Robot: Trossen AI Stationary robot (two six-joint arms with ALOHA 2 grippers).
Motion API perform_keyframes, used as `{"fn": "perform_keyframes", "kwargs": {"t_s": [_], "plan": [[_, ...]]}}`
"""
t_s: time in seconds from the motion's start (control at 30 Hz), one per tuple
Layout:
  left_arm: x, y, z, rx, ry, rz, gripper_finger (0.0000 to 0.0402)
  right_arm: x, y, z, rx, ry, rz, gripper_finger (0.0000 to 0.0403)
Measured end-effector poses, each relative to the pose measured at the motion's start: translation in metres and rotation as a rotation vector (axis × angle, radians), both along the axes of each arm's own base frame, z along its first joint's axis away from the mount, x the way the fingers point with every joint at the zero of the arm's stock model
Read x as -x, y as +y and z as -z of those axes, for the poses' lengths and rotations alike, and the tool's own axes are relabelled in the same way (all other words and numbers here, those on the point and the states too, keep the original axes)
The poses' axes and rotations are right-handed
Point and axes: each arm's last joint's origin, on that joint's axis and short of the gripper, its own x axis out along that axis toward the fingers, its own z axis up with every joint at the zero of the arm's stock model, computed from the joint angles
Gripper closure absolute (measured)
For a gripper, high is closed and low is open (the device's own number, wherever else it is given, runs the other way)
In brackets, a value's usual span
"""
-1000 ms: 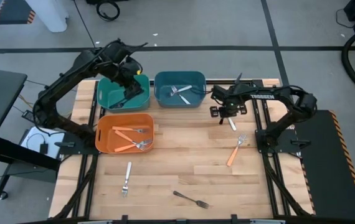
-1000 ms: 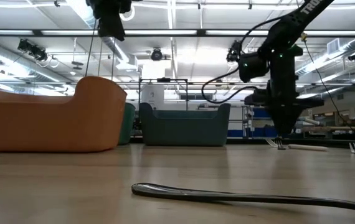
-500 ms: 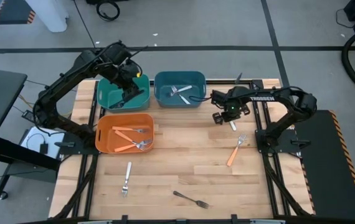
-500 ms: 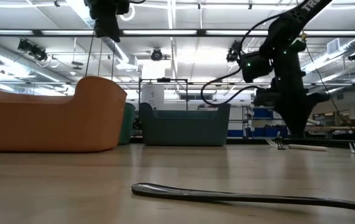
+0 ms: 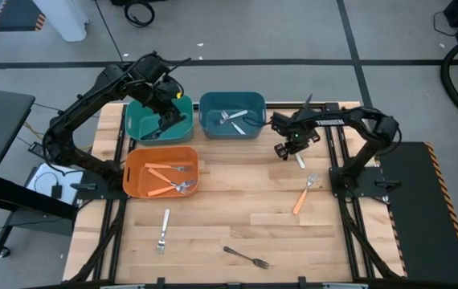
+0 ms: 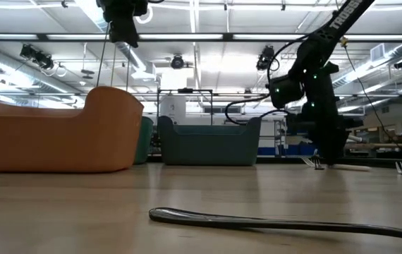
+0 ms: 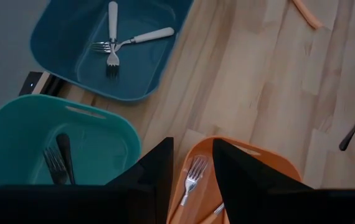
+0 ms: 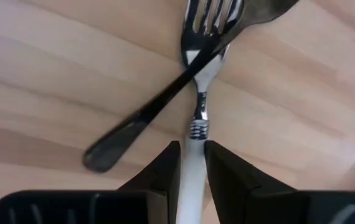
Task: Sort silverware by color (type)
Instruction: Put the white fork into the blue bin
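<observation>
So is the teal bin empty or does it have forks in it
Not empty. The left wrist view shows two black forks lying inside the teal bin.

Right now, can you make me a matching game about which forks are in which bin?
Bins:
1. teal bin
2. blue bin
3. orange bin

What lies inside:
A. orange-handled forks
B. black forks
C. white-handled forks

Pairs: 1-B, 2-C, 3-A
</observation>
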Motion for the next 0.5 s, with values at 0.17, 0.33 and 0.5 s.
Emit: {"fn": "perform_keyframes", "kwargs": {"t_s": [0.17,0.33,0.5], "plan": [[0.000,0.000,0.000,0.003,0.000,-0.005,0.0280,-0.002,-0.002,0.012,-0.012,0.051,-0.030,0.0318],[0.000,0.000,0.000,0.009,-0.001,-0.013,0.0280,-0.003,-0.003,0.015,-0.025,0.046,-0.042,0.0318],[0.000,0.000,0.000,0.010,-0.001,-0.013,0.0280,-0.002,-0.004,0.015,-0.019,0.056,-0.064,0.0346]]}}
